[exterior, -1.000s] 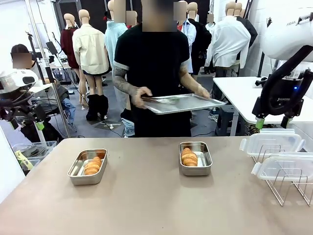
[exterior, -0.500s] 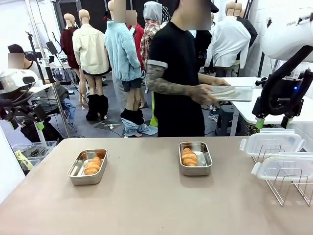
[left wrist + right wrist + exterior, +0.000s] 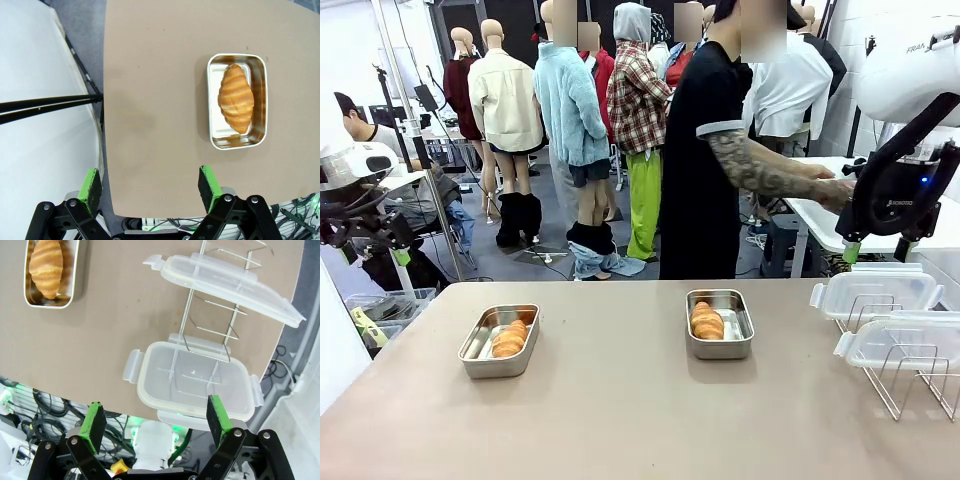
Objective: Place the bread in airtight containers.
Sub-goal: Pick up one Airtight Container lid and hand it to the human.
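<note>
Two steel airtight containers stand open on the tan table. The left container (image 3: 480, 342) holds one bread roll (image 3: 509, 338), and the right container (image 3: 736, 318) holds the other bread roll (image 3: 706, 321). My left gripper (image 3: 370, 250) hangs open off the table's left end, above and to the side of the left container (image 3: 215, 80) and its bread (image 3: 236, 97); its jaws (image 3: 150, 182) hold nothing. My right gripper (image 3: 877, 250) is open and raised over the clear lids; in its wrist view the gripper (image 3: 156, 420) is empty, with the right container (image 3: 71, 270) and bread (image 3: 46, 261) at the top left.
Two clear clip lids (image 3: 875, 290) (image 3: 905, 340) rest on a wire rack (image 3: 910, 385) at the table's right end; the same lids (image 3: 195, 380) (image 3: 225, 282) show in the right wrist view. A person (image 3: 705, 170) at the far side has turned away, one hand (image 3: 835, 192) reaching to a white table behind.
The person turned to the right with the flat metal tray and now reaches toward the back table; the tray has gone out of sight. Both arms, containers and bread stayed still.
</note>
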You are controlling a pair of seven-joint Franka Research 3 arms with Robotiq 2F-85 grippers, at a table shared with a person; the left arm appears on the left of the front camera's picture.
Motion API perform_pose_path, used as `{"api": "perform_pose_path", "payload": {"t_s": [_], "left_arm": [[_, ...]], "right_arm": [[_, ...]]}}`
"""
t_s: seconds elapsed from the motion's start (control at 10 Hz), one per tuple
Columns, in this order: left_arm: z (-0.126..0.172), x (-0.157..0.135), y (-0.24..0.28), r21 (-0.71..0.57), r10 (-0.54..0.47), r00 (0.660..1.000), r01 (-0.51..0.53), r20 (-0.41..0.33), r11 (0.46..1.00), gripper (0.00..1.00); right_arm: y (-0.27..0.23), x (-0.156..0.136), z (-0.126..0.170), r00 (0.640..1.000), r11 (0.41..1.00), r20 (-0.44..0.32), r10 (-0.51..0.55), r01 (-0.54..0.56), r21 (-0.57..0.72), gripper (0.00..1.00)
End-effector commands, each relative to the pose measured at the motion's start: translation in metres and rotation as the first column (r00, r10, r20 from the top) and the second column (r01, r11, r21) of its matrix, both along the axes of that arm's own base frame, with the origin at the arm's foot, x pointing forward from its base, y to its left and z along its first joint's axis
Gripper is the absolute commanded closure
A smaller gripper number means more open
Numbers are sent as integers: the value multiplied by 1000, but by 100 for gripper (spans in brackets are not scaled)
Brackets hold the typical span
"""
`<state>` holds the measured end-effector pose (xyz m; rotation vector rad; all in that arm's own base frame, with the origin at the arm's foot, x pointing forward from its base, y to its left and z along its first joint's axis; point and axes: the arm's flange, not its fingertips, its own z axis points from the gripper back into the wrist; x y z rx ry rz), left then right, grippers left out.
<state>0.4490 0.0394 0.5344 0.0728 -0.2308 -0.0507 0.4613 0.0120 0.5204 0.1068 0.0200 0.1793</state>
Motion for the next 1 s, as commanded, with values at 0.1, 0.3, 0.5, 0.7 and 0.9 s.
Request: {"api": "perform_pose_path", "payload": {"t_s": [0.1,0.3,0.5,0.7,0.9], "left_arm": [[1,-1,1,21,20,1000,-20,7,1000,0],[1,-1,1,21,20,1000,-20,7,1000,0],[1,-1,1,21,20,1000,-20,7,1000,0],[1,-1,1,21,20,1000,-20,7,1000,0],[1,-1,1,21,20,1000,-20,7,1000,0]], "right_arm": [[0,-1,0,1000,1000,1,-2,2,-10,0],[0,-1,0,1000,1000,1,-2,2,-10,0],[0,-1,0,1000,1000,1,-2,2,-10,0],[0,-1,0,1000,1000,1,-2,2,-10,0],[0,-1,0,1000,1000,1,-2,2,-10,0]]}}
